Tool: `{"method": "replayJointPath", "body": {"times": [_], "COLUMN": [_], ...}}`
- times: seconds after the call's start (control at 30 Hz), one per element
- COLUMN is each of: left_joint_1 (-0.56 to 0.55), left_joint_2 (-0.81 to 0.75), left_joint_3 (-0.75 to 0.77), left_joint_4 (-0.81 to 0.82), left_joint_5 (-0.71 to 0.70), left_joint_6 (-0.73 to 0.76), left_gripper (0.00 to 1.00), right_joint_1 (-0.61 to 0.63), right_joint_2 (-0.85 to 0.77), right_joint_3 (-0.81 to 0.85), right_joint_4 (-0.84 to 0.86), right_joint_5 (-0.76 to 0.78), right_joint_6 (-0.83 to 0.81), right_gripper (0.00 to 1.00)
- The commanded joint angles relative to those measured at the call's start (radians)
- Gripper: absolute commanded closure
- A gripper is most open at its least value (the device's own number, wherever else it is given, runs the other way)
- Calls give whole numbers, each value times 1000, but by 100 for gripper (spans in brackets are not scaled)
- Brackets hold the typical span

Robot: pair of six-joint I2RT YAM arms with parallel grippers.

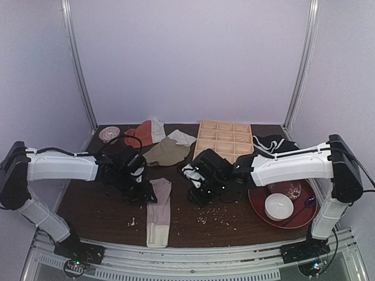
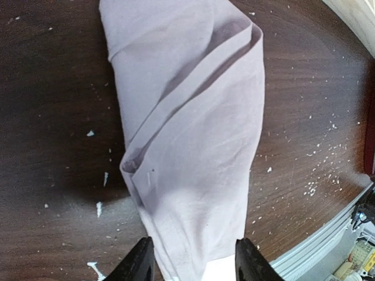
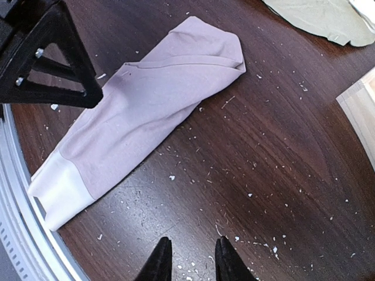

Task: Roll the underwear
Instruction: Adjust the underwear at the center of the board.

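Dark wooden tabletop [image 1: 234, 225], speckled with pale crumbs [image 3: 171, 177]. Carries the dusty mauve-pink fabric underwear [image 1: 159, 211], folded into a long strip, white waistband [image 3: 55, 196] toward the near edge. Left black two-finger gripper [image 2: 196, 263]: jaws apart, cloth showing between them. Right black gripper [image 3: 190, 260]: above bare wood beside the strip, jaws slightly apart.

underwear [image 1: 159, 212]: you're looking at a plain dusty mauve-pink body with an off-white waistband end
table [image 1: 94, 199]: dark brown wood grain, flecked with pale crumbs
olive cloth [image 1: 167, 152]: plain olive-green
orange-red cloth [image 1: 140, 134]: orange-red, with a white part beside it
divided tray [image 1: 222, 140]: pale tan wood
plate [image 1: 254, 205]: deep red
bowl [image 1: 279, 206]: white
dark cloth [image 1: 269, 143]: black, with white lines as far as you can tell
small dish [image 1: 109, 133]: pinkish, speckled
left arm [image 1: 61, 167], right arm [image 1: 293, 164]: white shells, black joints
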Motion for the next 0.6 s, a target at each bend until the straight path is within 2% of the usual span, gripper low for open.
{"method": "replayJointPath", "body": {"times": [0.0, 0.1, 0.5, 0.57], "left_joint_1": [7, 7, 7, 7], "left_joint_2": [34, 57, 283, 317], "left_joint_3": [55, 75, 185, 205], "left_joint_4": [94, 131, 189, 172], "left_joint_5": [30, 37, 75, 53], "left_joint_6": [18, 33, 91, 101], "left_gripper": [55, 62, 67, 72], "right_joint_1": [24, 35, 55, 55], "right_joint_2": [-4, 22, 56, 54], "right_joint_3": [18, 54, 86, 87], "right_joint_4": [-11, -42, -63, -66], "right_joint_5": [71, 70, 73, 72], "right_joint_6": [-54, -47, -33, -31], "right_gripper": [75, 75, 76, 77]}}
